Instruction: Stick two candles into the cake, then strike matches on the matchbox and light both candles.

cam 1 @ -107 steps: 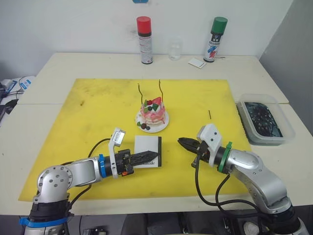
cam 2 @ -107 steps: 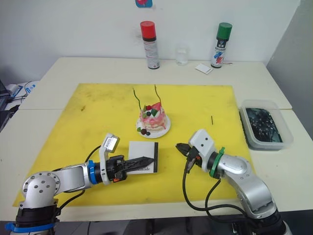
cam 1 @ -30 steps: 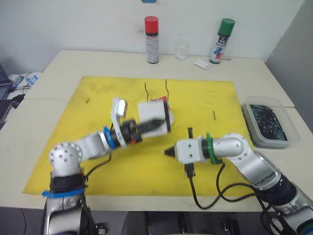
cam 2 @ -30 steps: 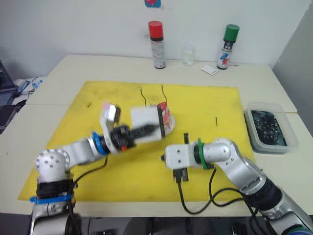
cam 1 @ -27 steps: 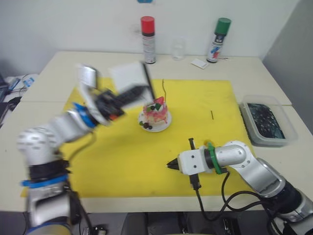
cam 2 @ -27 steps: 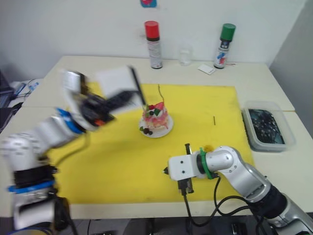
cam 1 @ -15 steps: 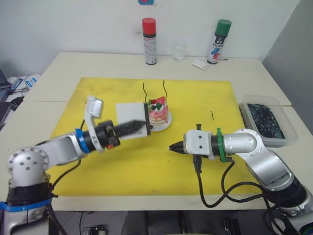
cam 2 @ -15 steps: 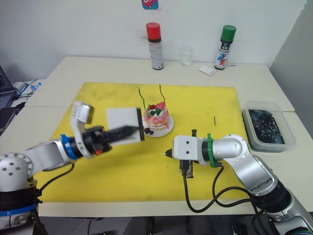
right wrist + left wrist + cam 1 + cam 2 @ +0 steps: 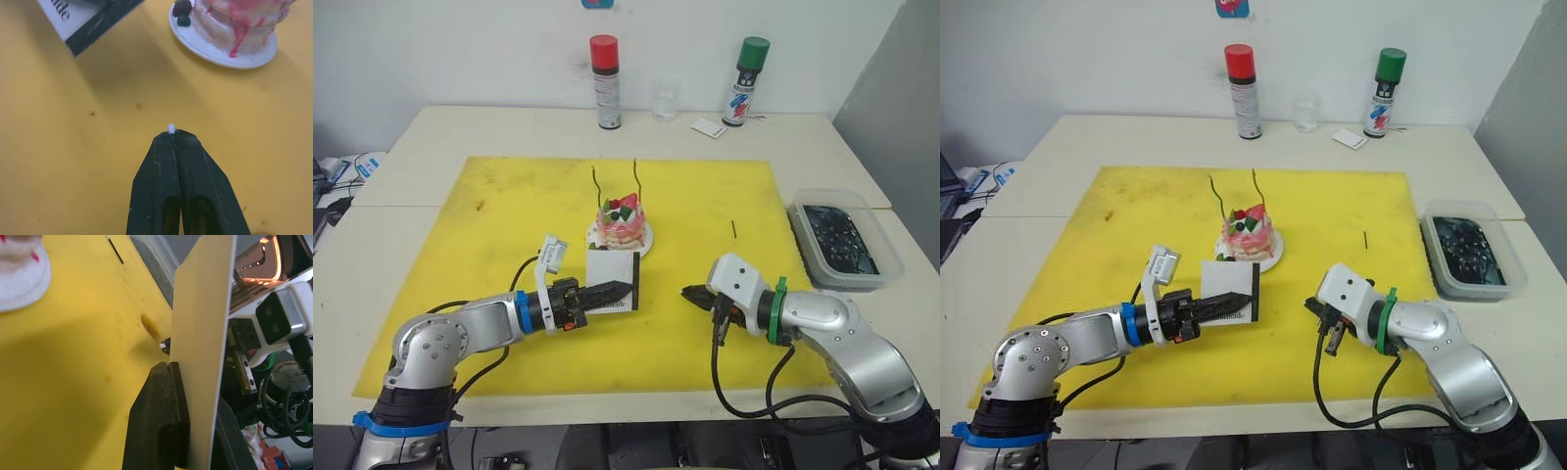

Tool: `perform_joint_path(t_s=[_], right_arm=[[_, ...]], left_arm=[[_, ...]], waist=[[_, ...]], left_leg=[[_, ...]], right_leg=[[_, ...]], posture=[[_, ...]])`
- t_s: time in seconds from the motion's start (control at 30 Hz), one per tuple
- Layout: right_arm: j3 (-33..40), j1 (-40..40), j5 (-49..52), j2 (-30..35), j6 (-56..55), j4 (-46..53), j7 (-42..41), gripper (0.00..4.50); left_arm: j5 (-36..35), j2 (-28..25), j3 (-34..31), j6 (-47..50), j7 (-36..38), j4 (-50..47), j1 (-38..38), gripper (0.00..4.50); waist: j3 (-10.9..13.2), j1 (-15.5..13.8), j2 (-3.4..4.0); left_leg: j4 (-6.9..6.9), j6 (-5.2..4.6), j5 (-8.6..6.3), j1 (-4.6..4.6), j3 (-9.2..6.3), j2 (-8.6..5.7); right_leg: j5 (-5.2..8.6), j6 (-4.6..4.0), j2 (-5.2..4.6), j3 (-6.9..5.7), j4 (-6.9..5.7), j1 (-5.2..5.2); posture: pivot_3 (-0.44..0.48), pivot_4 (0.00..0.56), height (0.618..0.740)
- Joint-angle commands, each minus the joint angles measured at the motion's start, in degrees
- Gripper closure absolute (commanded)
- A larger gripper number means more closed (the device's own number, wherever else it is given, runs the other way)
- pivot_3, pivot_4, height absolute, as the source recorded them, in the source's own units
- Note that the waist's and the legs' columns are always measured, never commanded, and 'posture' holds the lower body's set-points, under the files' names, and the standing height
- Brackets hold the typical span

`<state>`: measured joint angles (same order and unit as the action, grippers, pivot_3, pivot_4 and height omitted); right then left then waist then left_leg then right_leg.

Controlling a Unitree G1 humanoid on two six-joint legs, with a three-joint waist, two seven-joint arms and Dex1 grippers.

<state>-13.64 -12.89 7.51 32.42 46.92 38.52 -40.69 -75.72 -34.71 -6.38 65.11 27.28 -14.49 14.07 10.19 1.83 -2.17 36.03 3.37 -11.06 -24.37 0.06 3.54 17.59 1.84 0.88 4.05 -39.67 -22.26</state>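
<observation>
Lowered again, the left hand (image 9: 619,289) pinches the matchbox (image 9: 611,279) — light, stiff card; right hand (image 9: 172,131) closed on a tiny white-tipped match (image 9: 171,128) — brittle.

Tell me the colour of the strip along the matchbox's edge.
Dark, nearly black, against the white matchbox; the right eye view shows it best, on the edge facing the right gripper.

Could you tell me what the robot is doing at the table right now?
The two candles are already stuck in the cake and look unlit. The left gripper holds the matchbox just off the yellow mat, near the cake's plate. The right gripper is pinched shut on a match, whose pale tip pokes out between the fingers, a short way from the box's dark strip. Another match lies on the mat.
</observation>
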Motion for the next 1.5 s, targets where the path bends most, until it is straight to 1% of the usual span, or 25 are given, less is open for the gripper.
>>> perform_joint_path(t_s=[0.03,0.1,0.2,0.3,0.53,0.63,0.67,1.0,1.2,1.43,1.5], right_arm=[[-0.1,0.9,0.1,-3.8,-2.0,-0.1,4.4,4.49],[0.3,1.8,-0.1,-7.5,-3.4,-2.0,7.6,4.49],[1.1,4.4,-0.6,-11.9,-9.0,-7.1,11.4,4.49],[0.5,6.0,-2.1,-13.4,-14.4,-12.0,12.9,4.49],[1.1,7.4,-1.2,-14.2,-15.1,-15.4,13.5,4.49],[0.4,7.7,-1.8,-13.6,-16.4,-15.9,13.0,3.85],[0.2,7.9,-2.0,-13.4,-16.9,-16.0,12.9,3.52],[1.6,9.0,-0.9,-14.4,-24.0,-18.4,13.1,3.52],[0.8,10.2,-2.2,-13.9,-24.0,-19.2,13.2,3.52],[0.2,9.1,-2.3,-15.1,-20.4,-18.9,14.7,3.52],[0.0,9.3,-2.7,-14.9,-19.8,-19.0,15.0,3.87]], left_arm=[[-1.2,0.3,-0.2,1.5,0.9,-0.2,0.5,4.5],[-1.2,0.5,-0.2,2.2,1.0,0.4,0.7,4.5],[-0.9,0.2,-0.2,3.3,1.3,0.8,0.8,4.5],[0.2,0.0,-0.5,3.6,1.6,1.3,0.5,4.5],[0.6,0.0,-1.4,3.8,1.3,1.9,0.5,4.5],[1.0,-0.2,-1.6,3.7,1.3,1.7,0.1,4.5],[1.1,-0.2,-1.7,3.7,1.5,1.7,-0.1,4.5],[1.9,-0.4,-1.9,4.0,2.0,1.5,0.0,4.5],[2.0,-0.5,-2.0,4.1,2.1,1.4,0.0,4.5],[2.8,-0.5,-2.0,4.2,2.6,1.7,0.1,4.5],[3.0,-0.4,-2.0,4.3,2.7,1.7,0.0,4.5]], waist=[[0.0,0.0,0.0],[0.0,0.1,0.0],[0.0,0.0,0.0],[0.0,0.0,0.0],[0.0,0.0,0.01],[0.0,0.0,0.01],[0.0,0.0,0.01],[0.0,0.0,0.01],[0.0,0.0,0.01],[0.0,0.0,0.01],[0.0,0.0,0.0]], left_leg=[[0.01,0.0,0.0,0.0,0.0,0.0],[0.0,0.0,0.0,0.01,0.0,0.0],[0.0,0.0,0.0,0.0,-0.02,0.01],[-0.01,-0.01,0.0,0.0,0.03,-0.02],[-0.01,0.0,0.0,0.01,-0.01,0.03],[0.0,0.0,0.0,0.01,0.01,0.01],[0.01,0.0,0.0,0.01,0.02,0.01],[-0.01,0.0,0.0,0.01,0.01,0.02],[-0.01,0.0,0.0,0.01,0.0,0.02],[-0.01,0.0,0.0,0.02,0.01,0.02],[0.0,0.0,0.0,0.03,0.0,0.02]], right_leg=[[0.01,0.01,0.0,0.0,-0.01,0.0],[0.01,0.02,0.01,0.01,-0.03,-0.02],[0.02,0.03,0.02,0.0,-0.02,-0.01],[0.02,0.03,0.0,0.02,0.01,-0.01],[0.02,0.02,0.04,0.01,-0.05,-0.02],[0.02,0.02,0.02,0.02,-0.05,-0.01],[0.02,0.02,0.02,0.03,-0.05,-0.01],[0.04,0.0,0.03,0.02,-0.04,-0.02],[0.04,0.0,0.02,0.02,-0.04,-0.01],[0.04,0.0,0.02,0.03,-0.05,-0.01],[0.04,0.0,0.02,0.02,-0.05,-0.01]], posture=[[0.0,0.15,0.74],[0.0,0.15,0.74],[0.0,0.15,0.74],[0.0,0.15,0.74],[0.0,0.15,0.74],[0.0,0.15,0.74],[0.0,0.15,0.74],[0.0,0.15,0.74],[0.0,0.15,0.74],[0.0,0.15,0.74],[0.0,0.15,0.74]])
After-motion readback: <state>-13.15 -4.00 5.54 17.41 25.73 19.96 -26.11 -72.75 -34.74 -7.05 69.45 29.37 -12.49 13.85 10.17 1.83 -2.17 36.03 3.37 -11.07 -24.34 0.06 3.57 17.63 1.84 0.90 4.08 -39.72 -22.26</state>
